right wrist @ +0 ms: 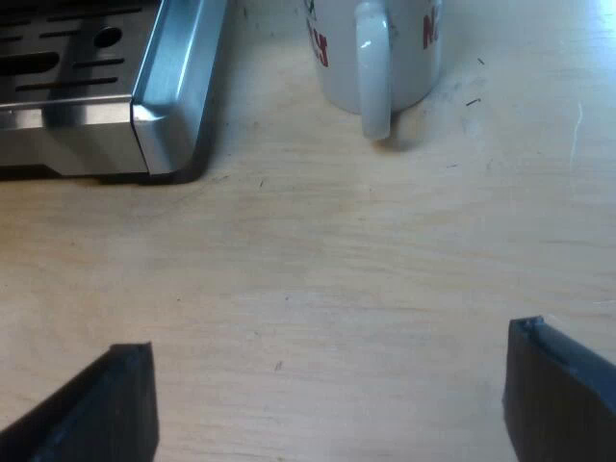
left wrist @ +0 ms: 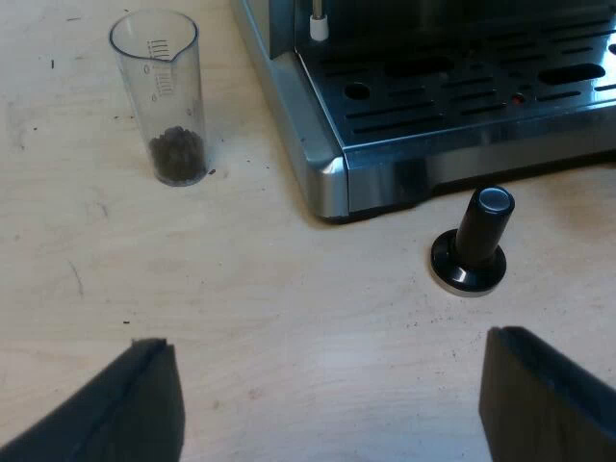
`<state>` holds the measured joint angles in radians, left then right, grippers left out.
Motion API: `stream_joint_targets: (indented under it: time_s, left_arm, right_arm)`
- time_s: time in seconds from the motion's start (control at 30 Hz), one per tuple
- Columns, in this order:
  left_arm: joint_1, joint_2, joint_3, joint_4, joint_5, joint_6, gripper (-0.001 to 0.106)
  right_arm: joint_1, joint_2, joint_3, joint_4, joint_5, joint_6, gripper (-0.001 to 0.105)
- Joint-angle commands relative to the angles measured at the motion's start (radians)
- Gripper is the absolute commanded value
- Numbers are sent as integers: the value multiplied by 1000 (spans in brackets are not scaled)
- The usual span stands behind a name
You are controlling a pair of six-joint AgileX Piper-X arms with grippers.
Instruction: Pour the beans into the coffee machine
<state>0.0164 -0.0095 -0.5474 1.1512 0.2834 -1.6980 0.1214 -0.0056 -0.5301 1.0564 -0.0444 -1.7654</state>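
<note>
**Beans (left wrist: 178,154) low in an upright measuring glass (left wrist: 154,67), both grippers spread**

Writing is scarce. The measuring glass carries printed scale lines and small numerals down its wall, too small to read. The white mug (right wrist: 385,48) bears red lettering on each side of its handle, but only fragments show and no word can be made out.

In the left wrist view, the measuring glass stands on the pale bench (left wrist: 289,318), near the front corner of the espresso machine (left wrist: 327,173) and apart from it. It is clear and tall, its long axis vertical and its open mouth upward. The dark beans fill only the lowest part. A tamper (left wrist: 472,245) with a black knob stands base down on the bench just before the machine's front edge, well apart from the glass. The slotted drip tray (left wrist: 462,87) lies above that edge.

The left gripper (left wrist: 327,342) hovers over bare bench, its black fingers (left wrist: 125,414) set wide and holding nothing. Nothing lies between it and the glass.

In the right wrist view, the right gripper (right wrist: 329,339) is likewise spread wide and empty above the bench. The mug stands upright beyond it, handle towards the camera, near the machine's other front corner.
</note>
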Motion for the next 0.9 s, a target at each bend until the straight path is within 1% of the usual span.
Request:
stream_joint_targets:
  time_s: [0.03,0.13,0.33,0.4,0.43,0.47,0.5,0.57,0.77,0.87,0.9]
  left_arm:
    - [2,-43,-3,-1,6,-5,66]
    - [2,-43,-7,-1,6,-15,66]
    - [2,-43,-33,1,6,-67,66]
    - [2,-43,-54,1,4,-75,72]
    - [2,-43,-57,1,4,-75,72]
    - [2,-43,-69,1,3,-75,78]
    - [2,-43,-76,1,3,-75,82]
    - [2,-43,-85,-5,3,-75,85]
    - [2,-25,-118,-4,-12,-75,85]
    - [2,-12,-129,-14,-23,-75,85]
    - [2,8,-134,-33,-24,-75,85]
  right_arm:
    - [-3,-46,-8,-4,-14,-3,79]
    - [-3,-46,-15,10,-14,-3,79]
    - [-3,-46,-65,72,-14,-8,79]
    - [-3,-46,-100,103,-14,-18,79]
    - [-3,-46,-108,110,-14,-18,79]
    - [-3,-44,-127,123,-14,-18,79]
    - [-3,-42,-142,132,-21,-18,79]
    - [-3,-34,-167,149,-29,-22,79]
    - [-3,18,-238,161,-116,-57,79]
    - [-3,52,-264,161,-143,-57,79]
    - [-3,116,-311,159,-190,-60,79]
